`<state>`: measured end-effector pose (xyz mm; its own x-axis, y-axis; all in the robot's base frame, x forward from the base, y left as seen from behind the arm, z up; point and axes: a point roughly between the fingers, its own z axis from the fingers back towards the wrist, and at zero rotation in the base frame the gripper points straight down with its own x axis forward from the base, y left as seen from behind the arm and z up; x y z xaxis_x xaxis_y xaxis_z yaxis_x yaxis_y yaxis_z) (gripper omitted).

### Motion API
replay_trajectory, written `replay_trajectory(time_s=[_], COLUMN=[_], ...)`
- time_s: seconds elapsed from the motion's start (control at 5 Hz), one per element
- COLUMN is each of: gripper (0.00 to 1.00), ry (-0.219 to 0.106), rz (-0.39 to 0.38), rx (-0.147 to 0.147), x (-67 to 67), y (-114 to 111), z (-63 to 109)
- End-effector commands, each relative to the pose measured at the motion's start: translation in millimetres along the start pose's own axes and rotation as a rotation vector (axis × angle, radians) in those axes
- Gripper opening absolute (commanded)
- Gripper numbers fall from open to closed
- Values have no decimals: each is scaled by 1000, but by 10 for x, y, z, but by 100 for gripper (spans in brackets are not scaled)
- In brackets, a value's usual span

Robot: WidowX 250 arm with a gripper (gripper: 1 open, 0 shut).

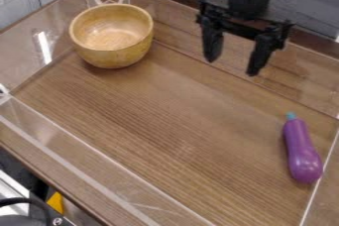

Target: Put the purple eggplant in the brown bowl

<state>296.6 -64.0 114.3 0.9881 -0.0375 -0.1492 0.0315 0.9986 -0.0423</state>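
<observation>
The jaws [241, 59] stand wide apart at upper right, holding nothing — presumably spread to straddle the purple eggplant [300, 151], which lies on the counter [159, 131] at lower right. The brown bowl [111, 36], upper left, sits mouth up, ready to receive it.

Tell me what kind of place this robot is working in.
Probably a robotics lab or test bench: a black robot hand over a wooden tabletop, with loose cables at its edge.
</observation>
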Motion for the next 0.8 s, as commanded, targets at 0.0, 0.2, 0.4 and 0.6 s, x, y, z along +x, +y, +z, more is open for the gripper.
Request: replay_trajectory(time_s=[0.0, 0.2, 0.4, 0.6], gripper=[100, 100, 100, 100], ry=[-42, -40, -35, -45], rz=[15, 72, 136, 181], rx=[-32, -56, -79, -96], x=[68, -5, -93, -142], y=[-312, -517, -626, -901], z=[184, 89, -16, -224])
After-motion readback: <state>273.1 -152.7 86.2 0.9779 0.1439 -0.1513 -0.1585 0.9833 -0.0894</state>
